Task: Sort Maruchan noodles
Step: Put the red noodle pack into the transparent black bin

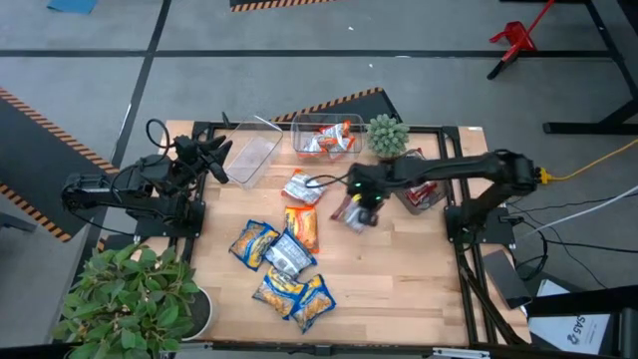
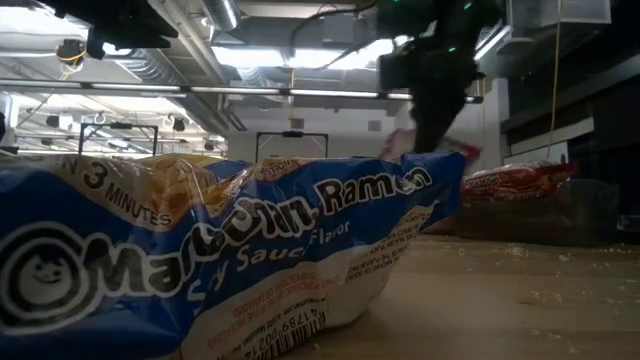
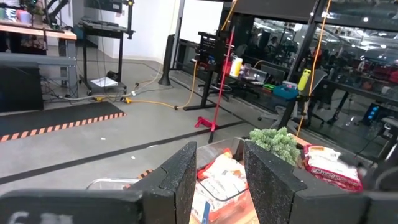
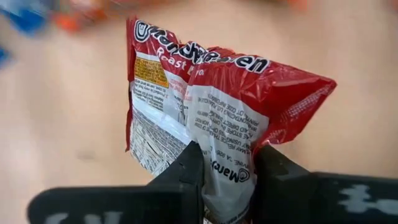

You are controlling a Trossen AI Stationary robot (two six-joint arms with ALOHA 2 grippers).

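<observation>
My right gripper is over the table's middle, shut on a red-and-white Maruchan packet, which also shows in the low view as the packet. Several yellow-and-blue packets and an orange packet lie flat on the table near its front; one yellow-and-blue packet fills the low view. Orange packets lie in the middle clear bin, red packets in the right bin. My left gripper is open, raised by the table's far left corner, touching nothing. My right gripper pinches the red-and-white packet between its two fingers by one short end, coming from above and pointing down. The crinkled plastic is bunched between the fingers. The packet hangs below them; its lower end is hidden behind the near packet in the low view.
An empty clear bin sits at the far left, the middle bin beside it, and the right bin under my right arm. A green spiky plant stands between the bins. A leafy potted plant stands at the near left corner.
</observation>
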